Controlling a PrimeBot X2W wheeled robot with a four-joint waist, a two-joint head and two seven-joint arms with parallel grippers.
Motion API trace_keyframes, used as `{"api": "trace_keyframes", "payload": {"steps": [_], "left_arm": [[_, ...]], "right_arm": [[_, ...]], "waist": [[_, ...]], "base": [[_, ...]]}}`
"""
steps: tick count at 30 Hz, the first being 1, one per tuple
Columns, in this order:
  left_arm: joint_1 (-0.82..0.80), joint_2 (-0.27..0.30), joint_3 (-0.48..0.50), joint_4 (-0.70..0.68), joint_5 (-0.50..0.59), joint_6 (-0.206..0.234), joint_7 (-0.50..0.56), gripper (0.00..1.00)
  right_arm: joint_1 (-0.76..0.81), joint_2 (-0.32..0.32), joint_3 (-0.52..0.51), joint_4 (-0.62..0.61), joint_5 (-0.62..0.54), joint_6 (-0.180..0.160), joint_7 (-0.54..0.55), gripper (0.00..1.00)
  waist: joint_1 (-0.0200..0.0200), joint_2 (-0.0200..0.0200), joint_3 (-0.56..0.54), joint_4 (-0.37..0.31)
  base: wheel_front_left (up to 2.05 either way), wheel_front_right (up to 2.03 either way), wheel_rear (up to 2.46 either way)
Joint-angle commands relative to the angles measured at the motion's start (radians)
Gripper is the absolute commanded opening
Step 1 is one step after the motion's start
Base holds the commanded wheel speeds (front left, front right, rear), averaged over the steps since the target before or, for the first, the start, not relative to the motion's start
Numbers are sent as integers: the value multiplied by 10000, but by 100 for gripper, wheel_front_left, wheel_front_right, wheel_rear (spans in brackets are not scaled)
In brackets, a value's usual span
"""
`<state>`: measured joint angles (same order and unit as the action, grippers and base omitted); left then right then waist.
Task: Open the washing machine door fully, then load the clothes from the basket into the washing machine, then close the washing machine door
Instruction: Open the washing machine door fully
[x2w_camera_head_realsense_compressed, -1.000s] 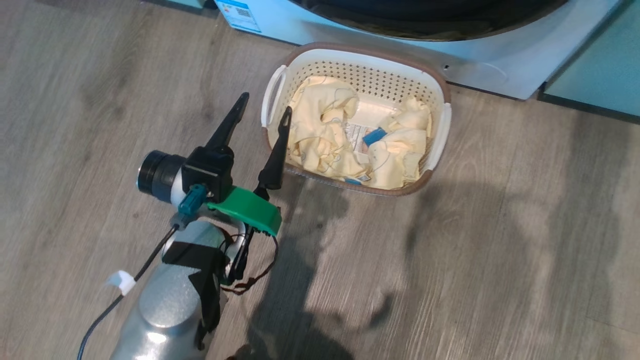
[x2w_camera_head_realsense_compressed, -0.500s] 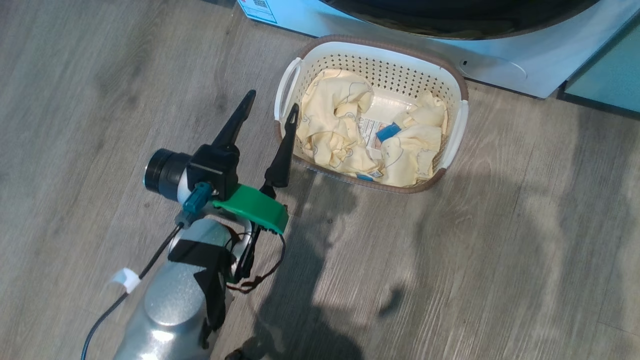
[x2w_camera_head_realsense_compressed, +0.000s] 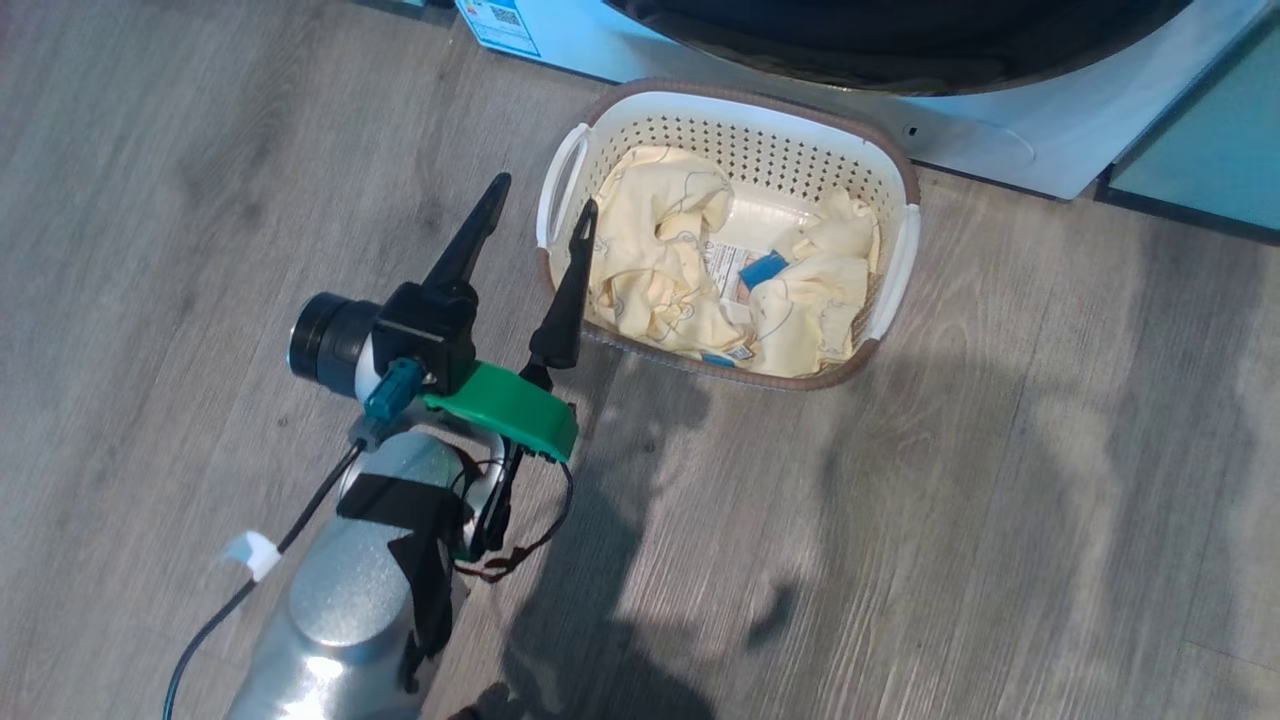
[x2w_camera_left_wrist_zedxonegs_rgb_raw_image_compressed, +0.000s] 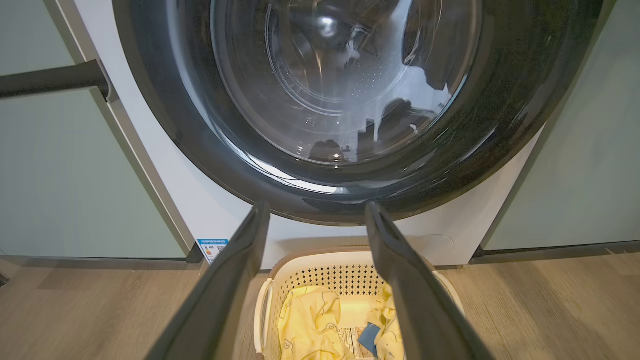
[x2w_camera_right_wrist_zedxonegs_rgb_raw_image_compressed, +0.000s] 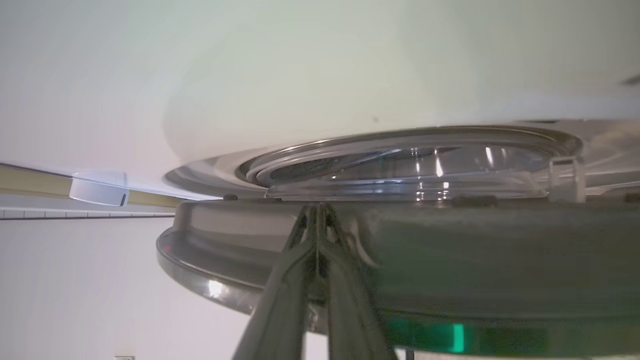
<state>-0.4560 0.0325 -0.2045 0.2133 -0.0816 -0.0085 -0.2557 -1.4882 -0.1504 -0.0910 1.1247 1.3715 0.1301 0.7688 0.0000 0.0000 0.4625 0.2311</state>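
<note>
The left gripper (x2w_camera_head_realsense_compressed: 542, 195) is seen spread wide and empty at left centre of the head view, just beside the basket (x2w_camera_head_realsense_compressed: 760, 135) of clothes (x2w_camera_head_realsense_compressed: 650, 240) at upper centre, while the right gripper (x2w_camera_right_wrist_zedxonegs_rgb_raw_image_compressed: 315, 212) is found closed tight at the rim of the washing machine door (x2w_camera_right_wrist_zedxonegs_rgb_raw_image_compressed: 450, 270).

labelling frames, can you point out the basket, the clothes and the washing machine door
basket (x2w_camera_head_realsense_compressed: 770, 145), head view, perforated back wall
clothes (x2w_camera_head_realsense_compressed: 650, 240), head view, larger yellow heap
washing machine door (x2w_camera_left_wrist_zedxonegs_rgb_raw_image_compressed: 345, 75), left wrist view, domed glass centre
</note>
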Motion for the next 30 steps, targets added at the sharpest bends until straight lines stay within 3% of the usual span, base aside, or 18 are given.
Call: {"api": "trace_keyframes", "payload": {"steps": [1, 30], "left_arm": [[-166, 179, 270, -245, -19, 73, -61, 100], [234, 178, 393, -71, 85, 37, -61, 100]], "right_arm": [[-291, 327, 76, -327, -45, 6, 218, 0], [2001, 873, 415, -2181, 212, 6, 2061, 0]], "waist": [[0, 0, -44, -44], [0, 0, -781, -431]], "base": [[0, 0, 0], [0, 0, 0]]}}
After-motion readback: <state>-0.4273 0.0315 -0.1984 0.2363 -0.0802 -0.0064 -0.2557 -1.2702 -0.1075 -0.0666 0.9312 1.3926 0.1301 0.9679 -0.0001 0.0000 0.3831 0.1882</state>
